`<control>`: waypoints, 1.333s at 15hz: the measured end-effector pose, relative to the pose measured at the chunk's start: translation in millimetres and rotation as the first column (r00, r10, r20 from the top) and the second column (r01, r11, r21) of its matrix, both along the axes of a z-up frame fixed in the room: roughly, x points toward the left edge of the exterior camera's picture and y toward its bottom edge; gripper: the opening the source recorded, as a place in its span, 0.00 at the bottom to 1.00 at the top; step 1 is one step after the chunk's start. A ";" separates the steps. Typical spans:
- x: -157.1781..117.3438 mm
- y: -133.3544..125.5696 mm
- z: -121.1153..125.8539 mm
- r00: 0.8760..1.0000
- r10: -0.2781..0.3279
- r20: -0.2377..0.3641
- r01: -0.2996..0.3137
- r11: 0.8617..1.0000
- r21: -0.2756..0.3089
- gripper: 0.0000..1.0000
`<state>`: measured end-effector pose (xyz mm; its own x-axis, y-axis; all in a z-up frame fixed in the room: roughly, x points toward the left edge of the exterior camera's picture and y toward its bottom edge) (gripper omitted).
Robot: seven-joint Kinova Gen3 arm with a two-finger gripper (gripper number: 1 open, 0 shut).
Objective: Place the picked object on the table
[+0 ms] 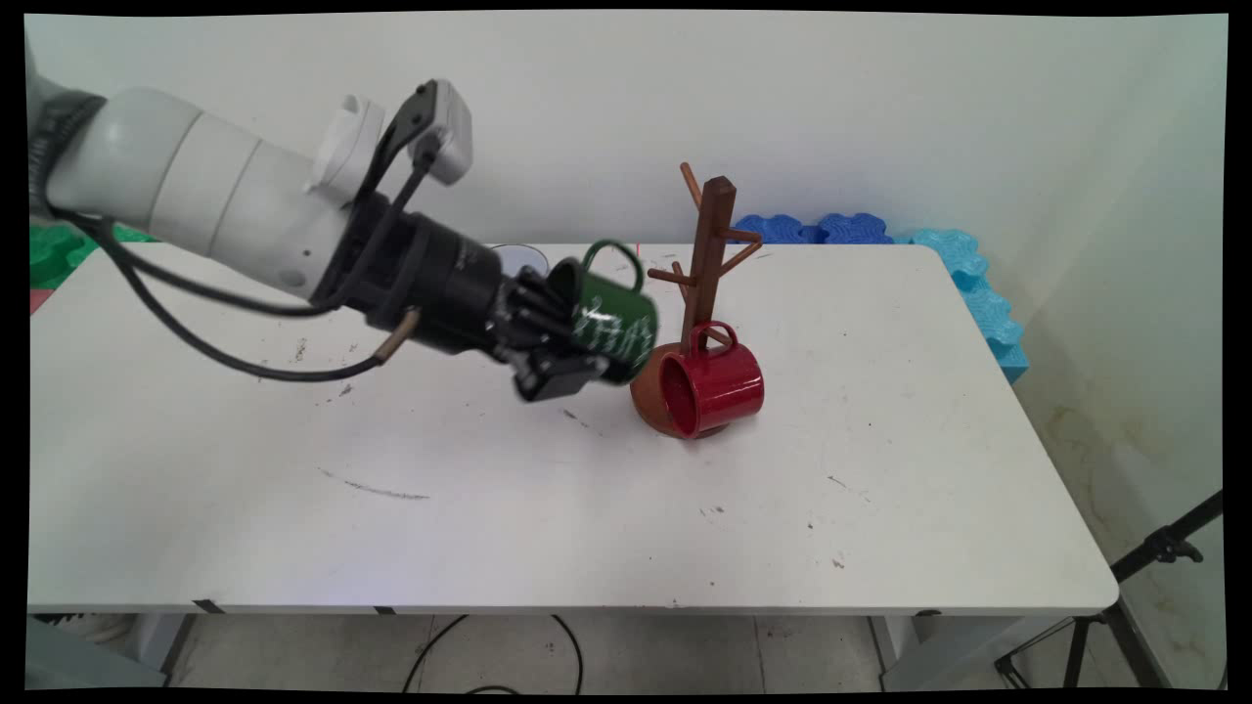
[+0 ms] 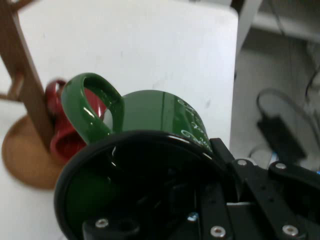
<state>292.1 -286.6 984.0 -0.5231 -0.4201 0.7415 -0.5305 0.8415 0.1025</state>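
Note:
My gripper (image 1: 562,347) is shut on the rim of a green mug (image 1: 611,318) with white lettering, held tilted in the air above the table, its handle (image 1: 614,256) pointing up. In the hand view the green mug (image 2: 150,130) fills the lower middle, with one finger inside its mouth and one outside. Just right of it stands a brown wooden mug tree (image 1: 709,264) on a round base. A red mug (image 1: 712,386) hangs by its handle from a low peg of the tree, mouth facing left. The green mug is close to the tree's left side, apart from it.
The white table (image 1: 587,508) carries scuff marks. A white mug (image 1: 520,258) shows partly behind the gripper. Blue foam mats (image 1: 939,259) lie behind the table's far right corner, green ones (image 1: 54,249) at far left. A black tripod (image 1: 1154,557) stands at lower right.

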 end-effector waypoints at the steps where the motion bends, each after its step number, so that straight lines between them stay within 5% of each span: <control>1: 3.4 -0.1 -0.2 0.999 -0.018 0.041 0.018 1.000 0.002 0.00; 5: 15.0 -6.3 -4.2 0.969 -0.092 0.229 0.088 0.996 0.028 0.00; 10: 19.9 -19.6 -20.9 0.883 -0.187 0.431 0.162 0.982 0.093 0.00; 14: 18.3 -29.9 -41.4 0.813 -0.242 0.529 0.195 0.970 0.145 0.00; 20: 12.0 -41.9 -72.2 0.745 -0.295 0.598 0.223 0.955 0.193 0.00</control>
